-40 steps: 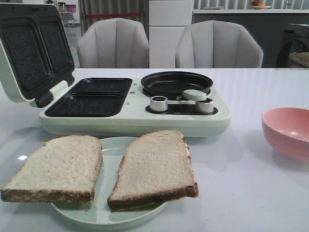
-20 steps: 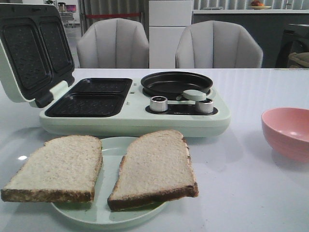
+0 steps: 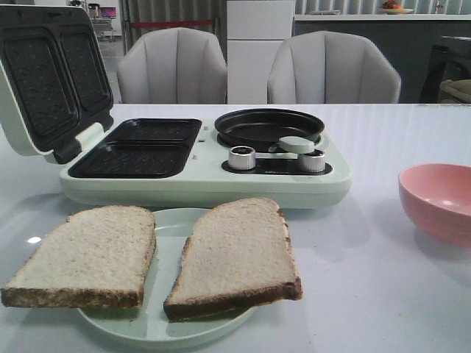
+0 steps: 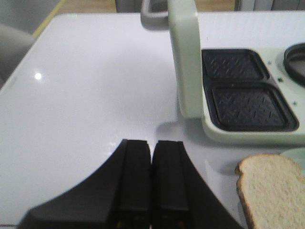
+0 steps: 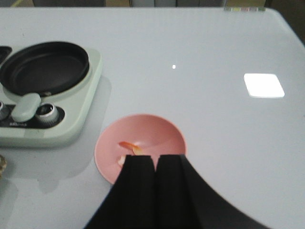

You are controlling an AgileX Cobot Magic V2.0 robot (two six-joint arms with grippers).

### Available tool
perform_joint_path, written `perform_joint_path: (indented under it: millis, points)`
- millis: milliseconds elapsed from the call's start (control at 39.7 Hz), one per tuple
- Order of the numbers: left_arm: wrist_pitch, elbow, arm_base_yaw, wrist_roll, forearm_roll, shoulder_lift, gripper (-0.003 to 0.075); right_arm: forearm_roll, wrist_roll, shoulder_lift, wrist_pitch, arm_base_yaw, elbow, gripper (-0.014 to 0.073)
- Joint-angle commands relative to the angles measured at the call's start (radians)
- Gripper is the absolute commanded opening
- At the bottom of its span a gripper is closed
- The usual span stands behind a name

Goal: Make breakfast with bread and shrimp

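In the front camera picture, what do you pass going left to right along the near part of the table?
Left bread slice → right bread slice, both on the pale green plate → pink bowl.

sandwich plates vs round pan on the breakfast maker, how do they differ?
The sandwich plates are two rectangular, waffle-textured wells on the left of the breakfast maker; the round pan is one smooth circular dish on the right. The plates have a hinged lid, standing open; the pan shows none. Both are black and empty.
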Motion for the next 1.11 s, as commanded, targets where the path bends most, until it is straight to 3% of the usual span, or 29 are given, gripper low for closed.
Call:
perform_joint_path:
  millis: [0,227,353,403,504,605,681,857,983,1084]
  points:
    - [-0.044,-0.034,-0.007,0.0,-0.009,0.038,0.0101,0.0,-0.005,0.052,-0.034,0.003,-0.036,0.0046]
    - [-0.041,-0.034,-0.007,0.0,-0.037,0.068,0.0102,0.0,-0.005,0.09,-0.015,0.003,-0.036,0.0052]
    - [-0.043,-0.034,-0.007,0.0,-0.037,0.068,0.012,0.0,-0.005,0.09,-0.016,0.003,-0.036,0.0188]
    - [-0.043,-0.034,-0.007,0.0,-0.037,0.068,0.0169,0.0,-0.005,0.09,-0.016,0.003,-0.036,0.0267]
    - [-0.046,-0.034,-0.007,0.0,-0.037,0.068,0.0355,0.0,-0.005,0.09,-0.016,0.003,-0.036,0.039]
    - [-0.048,-0.034,-0.007,0.0,-0.044,0.068,0.057,0.0,-0.005,0.09,-0.014,0.003,-0.036,0.0413]
    - [-0.05,-0.034,-0.007,0.0,-0.044,0.068,0.063,0.0,-0.005,0.09,-0.014,0.003,-0.036,0.0413]
    - [-0.105,-0.01,-0.007,0.002,-0.049,0.068,0.0601,0.0,-0.005,0.09,-0.015,0.003,-0.036,0.0413]
    - [-0.118,-0.005,-0.038,0.126,-0.077,0.103,0.0583,0.0,-0.005,0.09,-0.015,0.003,-0.036,0.0413]
    - [-0.131,-0.005,-0.132,0.237,-0.083,0.14,0.0581,0.0,-0.005,0.09,-0.015,0.003,-0.036,0.0413]
